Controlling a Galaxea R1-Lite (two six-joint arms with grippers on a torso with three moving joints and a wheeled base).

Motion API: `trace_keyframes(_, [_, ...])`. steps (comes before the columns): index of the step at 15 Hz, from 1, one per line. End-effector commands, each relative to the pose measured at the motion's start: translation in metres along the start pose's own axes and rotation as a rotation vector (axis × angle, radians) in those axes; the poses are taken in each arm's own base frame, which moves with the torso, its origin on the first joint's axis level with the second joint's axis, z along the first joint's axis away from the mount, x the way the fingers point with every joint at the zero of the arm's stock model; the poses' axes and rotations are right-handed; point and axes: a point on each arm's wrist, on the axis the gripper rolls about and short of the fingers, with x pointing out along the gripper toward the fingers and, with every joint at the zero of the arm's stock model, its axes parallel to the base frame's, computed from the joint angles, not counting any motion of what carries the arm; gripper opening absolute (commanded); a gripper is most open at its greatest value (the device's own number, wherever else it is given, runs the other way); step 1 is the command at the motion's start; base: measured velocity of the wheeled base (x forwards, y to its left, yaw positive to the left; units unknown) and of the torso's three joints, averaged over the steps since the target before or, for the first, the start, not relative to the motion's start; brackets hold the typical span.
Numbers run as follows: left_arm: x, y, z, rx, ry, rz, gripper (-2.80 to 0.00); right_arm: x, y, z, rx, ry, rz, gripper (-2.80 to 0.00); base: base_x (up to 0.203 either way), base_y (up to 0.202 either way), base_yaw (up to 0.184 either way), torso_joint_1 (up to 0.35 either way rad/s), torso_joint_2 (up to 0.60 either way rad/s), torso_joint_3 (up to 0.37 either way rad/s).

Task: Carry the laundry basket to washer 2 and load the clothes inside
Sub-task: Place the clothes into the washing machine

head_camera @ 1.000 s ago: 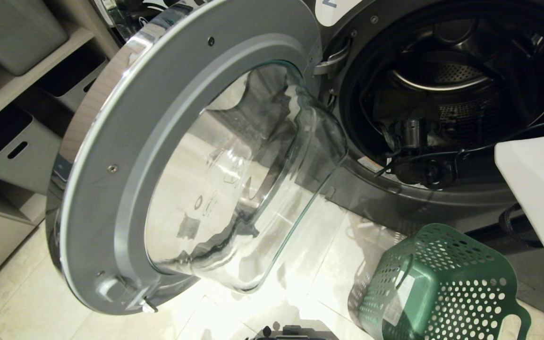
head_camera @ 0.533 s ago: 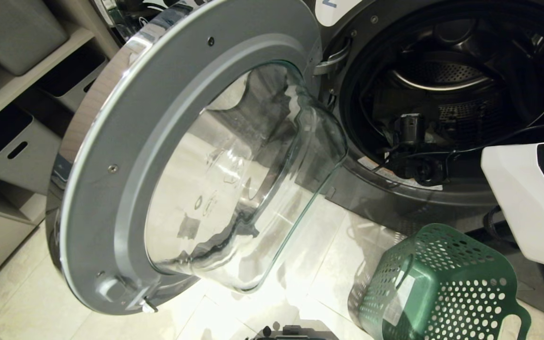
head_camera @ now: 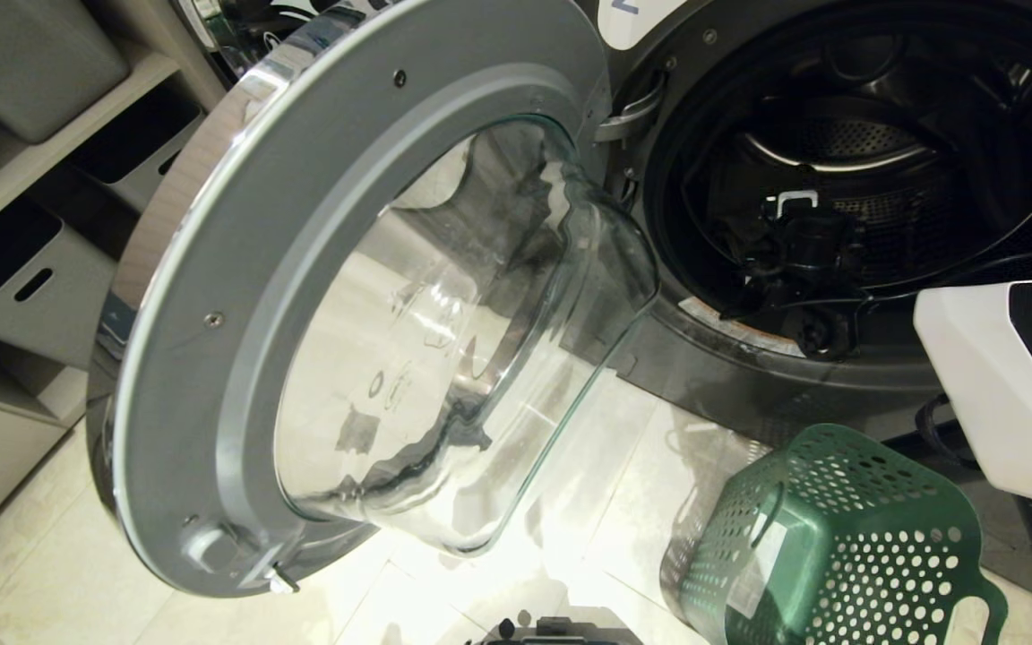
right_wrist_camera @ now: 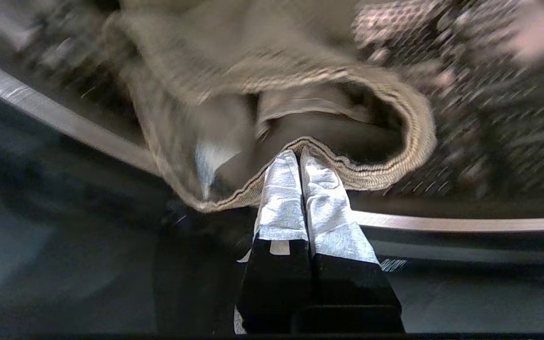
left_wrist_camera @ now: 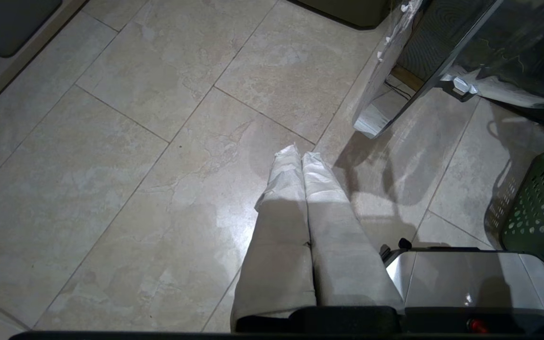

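Our right gripper (right_wrist_camera: 300, 158), inside washer 2 (head_camera: 847, 179), pinches the clothes (right_wrist_camera: 253, 94) by a ribbed hem just ahead of its fingertips; our left gripper (left_wrist_camera: 301, 155) hangs pressed together above floor tiles (left_wrist_camera: 135, 141).

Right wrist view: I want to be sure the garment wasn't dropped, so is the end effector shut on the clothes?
Yes, the right end effector has its fingers pressed together on the ribbed hem of the clothes.
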Motion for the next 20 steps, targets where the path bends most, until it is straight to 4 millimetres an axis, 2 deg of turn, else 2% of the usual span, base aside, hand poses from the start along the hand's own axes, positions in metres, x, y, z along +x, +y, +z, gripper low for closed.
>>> trace_keyframes(1, [0.0, 0.0, 0.0, 0.0, 0.003, 0.001, -2.8, 0.006, -0.008, 0.001, -0.004, -0.038, -0.009, -2.8, 0.0, 0.0, 0.0, 0.0, 0.0, 0.0])
trace_keyframes(5, [0.0, 0.0, 0.0, 0.0, 0.003, 0.0, -2.8, 0.014, -0.026, 0.011, -0.006, -0.14, -0.001, -2.8, 0.0, 0.0, 0.0, 0.0, 0.0, 0.0])
trace_keyframes(10, [0.0, 0.0, 0.0, 0.0, 0.003, 0.0, -2.8, 0.024, -0.047, 0.01, -0.037, -0.172, -0.003, -2.8, 0.0, 0.0, 0.0, 0.0, 0.0, 0.0])
trace_keyframes(15, [0.0, 0.0, 0.0, 0.0, 0.003, 0.0, -2.8, 0.022, -0.054, 0.022, -0.058, -0.294, 0.025, -2.8, 0.0, 0.0, 0.0, 0.0, 0.0, 0.0])
trace_keyframes(20, [0.0, 0.0, 0.0, 0.0, 0.003, 0.0, -2.8, 0.015, -0.05, 0.03, -0.068, -0.385, 0.066, -2.8, 0.0, 0.0, 0.0, 0.0, 0.0, 0.0])
